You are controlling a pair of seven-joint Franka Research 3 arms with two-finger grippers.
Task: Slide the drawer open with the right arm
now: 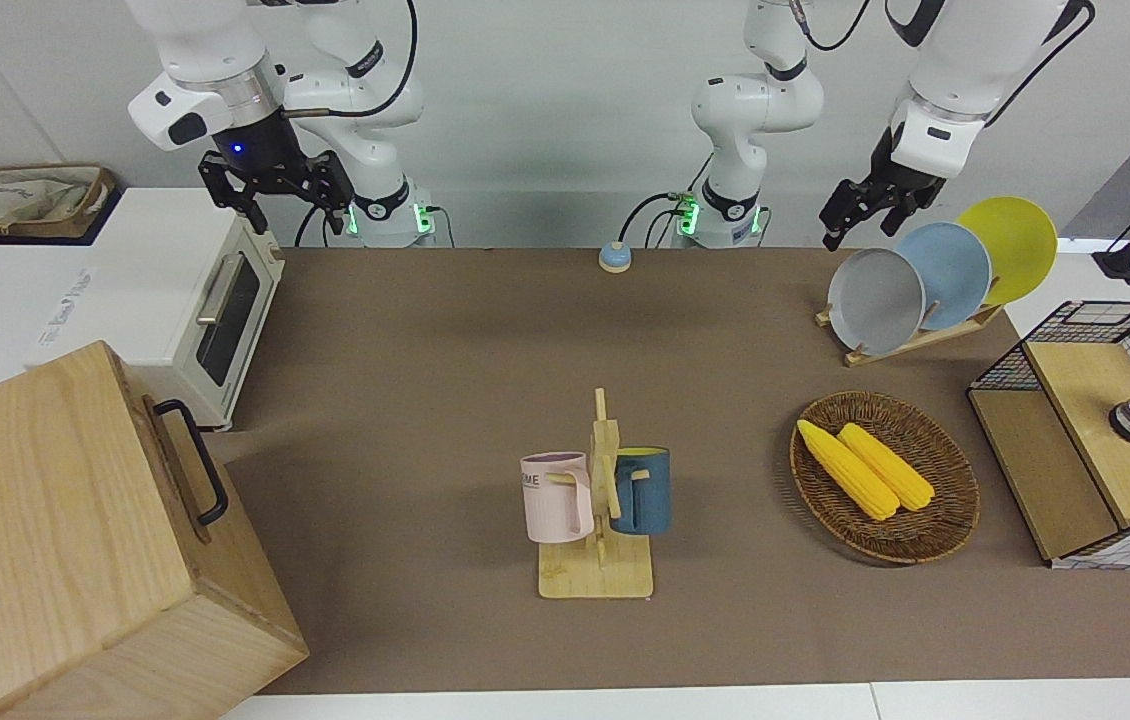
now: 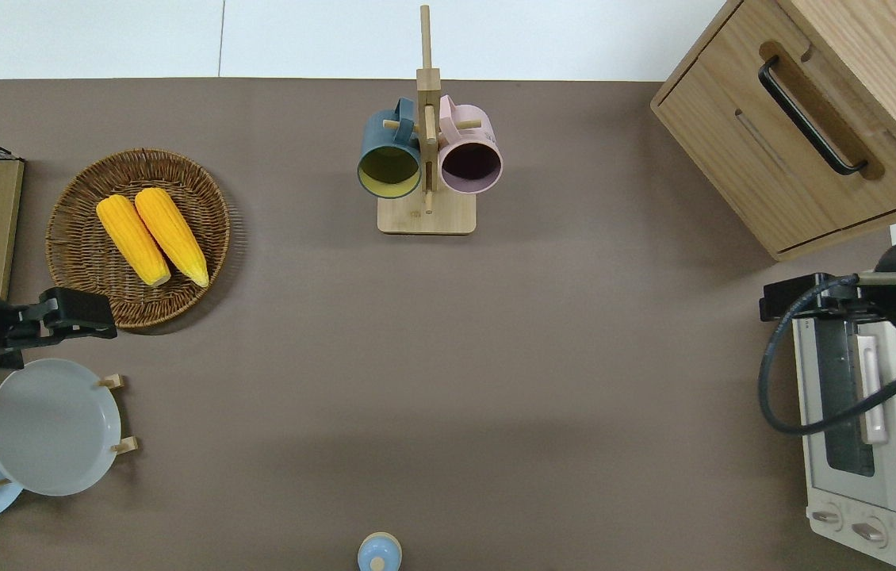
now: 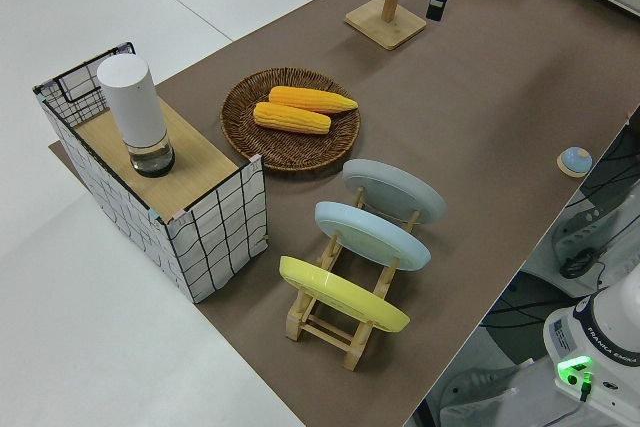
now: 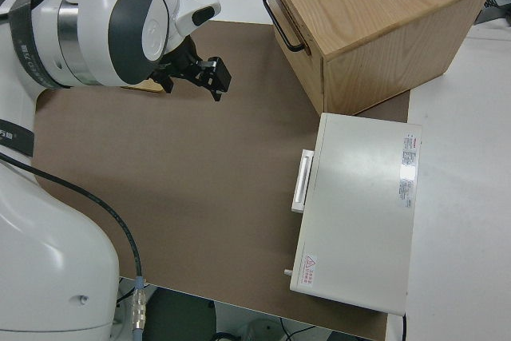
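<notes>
We judge the task barely begun: the drawer [image 2: 805,151] sits flush in its cabinet [image 1: 75,540], its black bar handle [image 2: 811,115] facing out across the desk [image 1: 485,400], untouched. Our right arm's fingers [image 1: 249,208] hang in the air with a clear gap between them, holding nothing and touching nothing. In the overhead view they sit over the corner of the toaster oven [image 2: 860,428] that lies closest to the cabinet, with the handle well apart from them and farther out along the desk. That spread, as we read it, is kept ready to close around the bar once the fingers come down to it. Our left arm is parked; its fingers [image 1: 860,212] also look apart and empty.
</notes>
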